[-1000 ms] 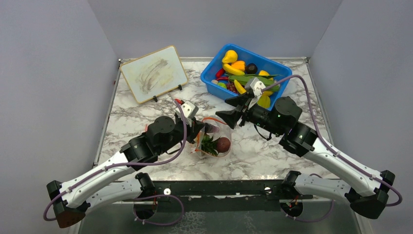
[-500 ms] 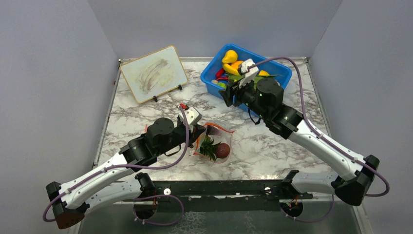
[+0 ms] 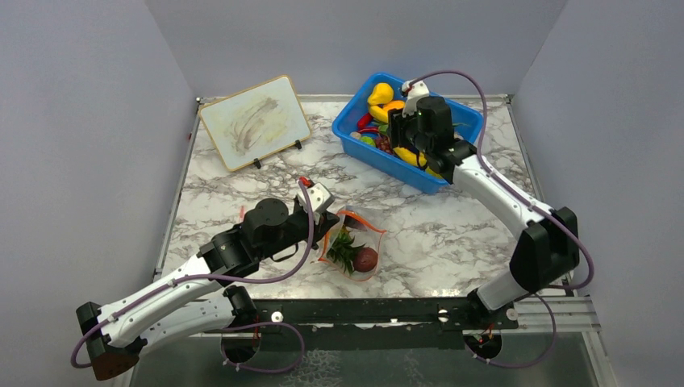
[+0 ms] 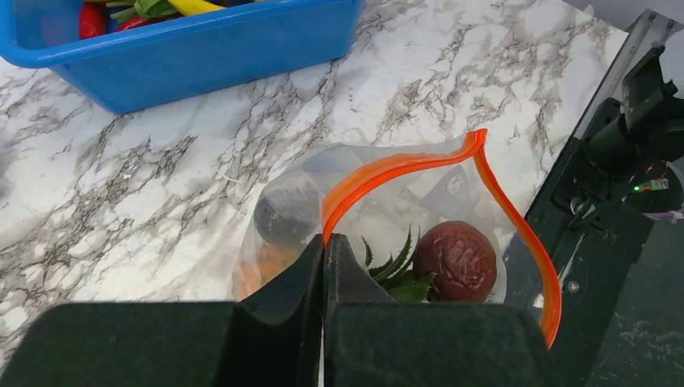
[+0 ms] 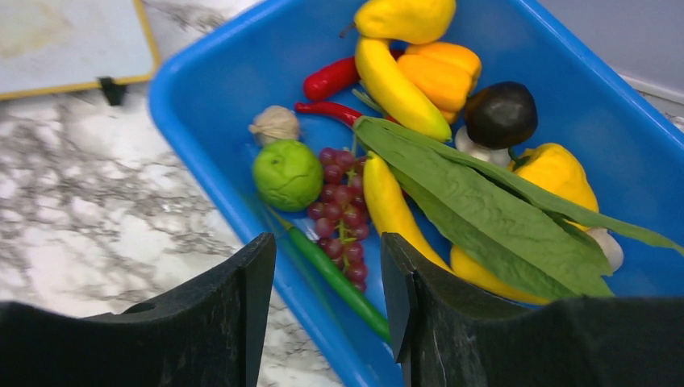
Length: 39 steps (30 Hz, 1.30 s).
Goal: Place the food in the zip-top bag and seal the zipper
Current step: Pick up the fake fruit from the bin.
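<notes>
The clear zip-top bag (image 3: 355, 246) is held up over the marble table near the front, its mouth open. Its orange zipper strip (image 4: 403, 165) curves round the mouth. My left gripper (image 4: 324, 240) is shut on the strip's near end. Inside the bag are a dark red-brown round fruit (image 4: 458, 260) and a pineapple's green crown (image 4: 395, 270). My right gripper (image 5: 327, 250) is open and empty, hovering over the near rim of the blue bin (image 3: 359, 122). The bin holds food: yellow bananas (image 5: 395, 81), purple grapes (image 5: 343, 205), a lime (image 5: 287, 173), a long green leaf (image 5: 492, 205).
A small framed whiteboard (image 3: 254, 121) stands tilted at the back left. The blue bin (image 5: 189, 97) also holds red chillies, a garlic bulb, a dark round fruit and a green bean. A black rail runs along the table's front edge (image 3: 363, 310).
My right arm has swung from beside the bag down and back to the blue bin, gripper open. My left gripper has kept hold of the bag's strip; the bag shifted slightly.
</notes>
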Motion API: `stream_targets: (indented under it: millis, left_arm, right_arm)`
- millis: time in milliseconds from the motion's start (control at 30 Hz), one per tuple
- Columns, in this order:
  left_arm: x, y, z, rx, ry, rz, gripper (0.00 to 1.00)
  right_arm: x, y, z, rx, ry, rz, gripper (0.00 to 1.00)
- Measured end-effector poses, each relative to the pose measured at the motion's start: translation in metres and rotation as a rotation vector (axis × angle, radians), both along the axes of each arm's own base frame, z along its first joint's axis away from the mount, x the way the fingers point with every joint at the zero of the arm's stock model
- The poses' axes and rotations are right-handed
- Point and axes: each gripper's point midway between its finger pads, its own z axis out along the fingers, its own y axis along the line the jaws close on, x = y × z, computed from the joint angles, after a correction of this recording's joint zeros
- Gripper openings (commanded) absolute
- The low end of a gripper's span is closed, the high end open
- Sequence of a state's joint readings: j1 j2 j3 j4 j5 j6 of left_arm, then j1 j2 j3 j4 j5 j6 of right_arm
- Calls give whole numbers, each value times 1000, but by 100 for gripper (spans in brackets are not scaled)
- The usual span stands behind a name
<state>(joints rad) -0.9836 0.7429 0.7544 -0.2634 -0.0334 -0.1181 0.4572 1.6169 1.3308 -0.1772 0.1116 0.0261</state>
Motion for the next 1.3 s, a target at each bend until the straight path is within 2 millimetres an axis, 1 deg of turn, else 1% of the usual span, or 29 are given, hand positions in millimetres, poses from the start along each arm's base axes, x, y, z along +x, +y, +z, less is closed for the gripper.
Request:
stream_targets:
  millis: [33, 133, 333, 467, 567, 633, 833, 1000, 1100, 1200, 1300]
  left_arm:
    - [0, 0, 0, 0, -2, 0, 0]
    - [0, 1, 1, -1, -7, -1, 0]
    - [-2, 3, 6, -14, -15, -2, 0]
    - [-2, 3, 6, -16, -17, -2, 0]
    - [-2, 3, 7, -15, -20, -3, 0]
    - [-2, 3, 7, -15, -21, -3, 0]
    - [-2, 3, 7, -13, -23, -5, 0]
    - [-2, 2, 6, -11, -21, -9, 0]
    - [-2, 3, 6, -10, -22, -9, 0]
    - [-1, 3, 6, -9, -23, -7, 0]
    - [0, 4, 6, -9, -24, -4, 0]
  right_arm:
    - [9, -4, -6, -20, 11, -7, 50]
    - [41, -5, -12, -49, 7, -1, 50]
    - [91, -9, -24, -163, -20, 47, 50]
    - [116, -14, -42, -218, -3, 72, 55]
    - [129, -11, -56, -219, 29, 128, 56]
    - [140, -12, -67, -217, 48, 147, 56]
    - [156, -15, -104, -218, 119, 186, 56]
    - [156, -9, -136, -212, 172, 226, 53]
    - [158, -5, -140, -202, 174, 242, 50]
    - [163, -3, -141, -201, 167, 245, 39]
    - [163, -1, -146, -199, 171, 259, 30]
